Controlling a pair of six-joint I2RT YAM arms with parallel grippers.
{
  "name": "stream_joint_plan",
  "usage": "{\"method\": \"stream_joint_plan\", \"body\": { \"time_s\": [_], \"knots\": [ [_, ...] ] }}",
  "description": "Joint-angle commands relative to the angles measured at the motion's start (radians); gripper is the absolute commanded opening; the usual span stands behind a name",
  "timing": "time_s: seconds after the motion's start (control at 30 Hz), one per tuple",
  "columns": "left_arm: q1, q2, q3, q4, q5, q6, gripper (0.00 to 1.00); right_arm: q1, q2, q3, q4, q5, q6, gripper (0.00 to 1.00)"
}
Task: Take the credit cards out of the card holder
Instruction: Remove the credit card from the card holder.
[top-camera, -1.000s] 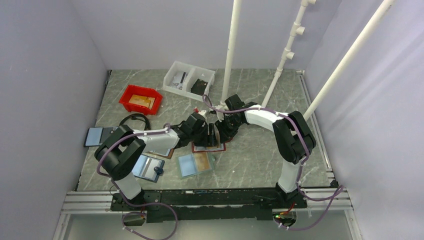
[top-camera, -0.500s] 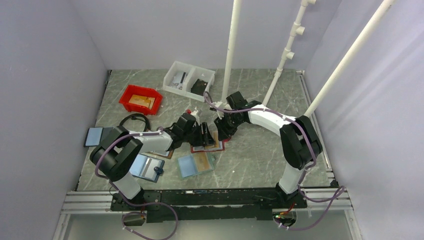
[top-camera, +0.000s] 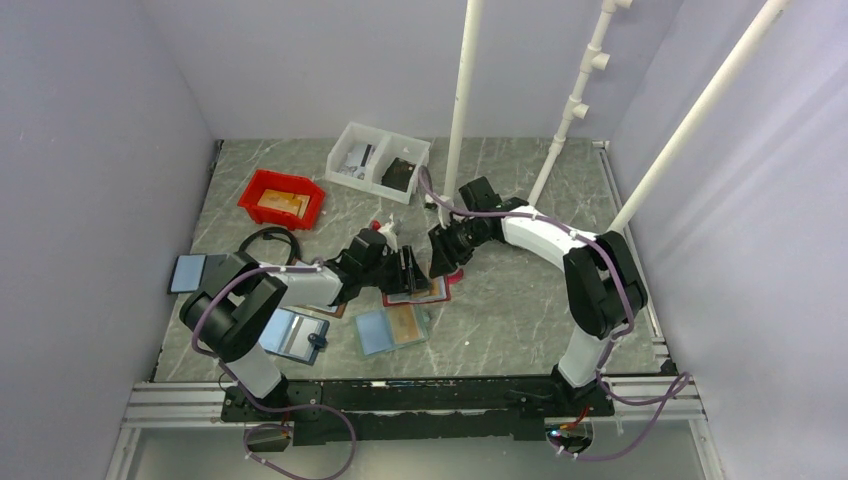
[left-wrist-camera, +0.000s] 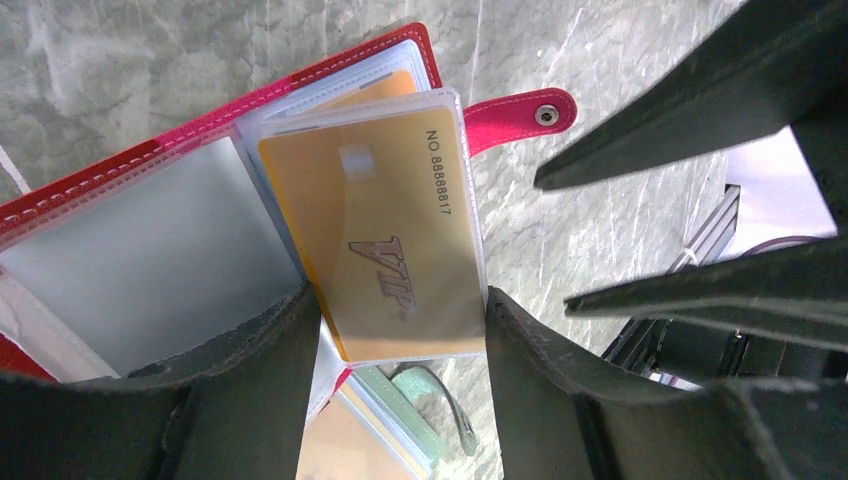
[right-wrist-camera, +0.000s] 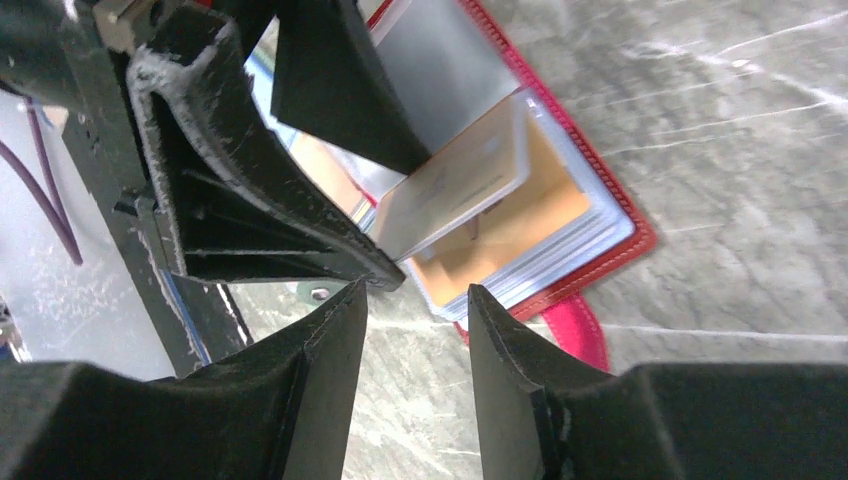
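Note:
The red card holder (top-camera: 428, 293) lies open on the table between both grippers. In the left wrist view its red edge (left-wrist-camera: 330, 75) and pink-red tab (left-wrist-camera: 515, 110) show. My left gripper (left-wrist-camera: 398, 310) is shut across a clear sleeve holding an orange VIP credit card (left-wrist-camera: 370, 230), lifted off the holder's pale blue-grey inside. My right gripper (right-wrist-camera: 415, 295) is open and empty, just above the table beside the holder's tab (right-wrist-camera: 580, 335). The raised card (right-wrist-camera: 455, 185) and another orange card (right-wrist-camera: 520, 215) under it show there. From above, the left gripper (top-camera: 410, 270) and right gripper (top-camera: 442, 260) almost touch.
A light teal holder (top-camera: 392, 327) lies just in front of the red one. A blue holder (top-camera: 297, 333) lies front left. A red bin (top-camera: 281, 198) and a white bin (top-camera: 378, 160) stand at the back. White poles (top-camera: 460, 110) rise behind the grippers.
My left gripper has hardly moved with the sleeve and card, and the holder lies where it was. My right gripper has risen a little.

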Motion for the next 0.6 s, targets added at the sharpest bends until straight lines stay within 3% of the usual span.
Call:
{"method": "stream_joint_plan", "body": {
  "time_s": [0.0,0.2,0.3,0.57],
  "knots": [
    [-0.001,0.011,-0.025,0.057,0.046,-0.022,0.55,-0.019,-0.044,0.015,0.105,0.017,0.083,0.45],
    [0.001,0.020,-0.027,0.075,0.060,-0.027,0.55,-0.020,-0.016,0.012,0.133,0.045,0.123,0.47],
    [0.000,0.024,-0.021,0.076,0.065,-0.027,0.55,-0.012,0.003,0.021,0.138,0.039,0.137,0.52],
    [-0.001,0.027,-0.020,0.088,0.078,-0.031,0.55,0.009,0.061,0.026,0.145,0.042,0.152,0.49]
  ]
}}
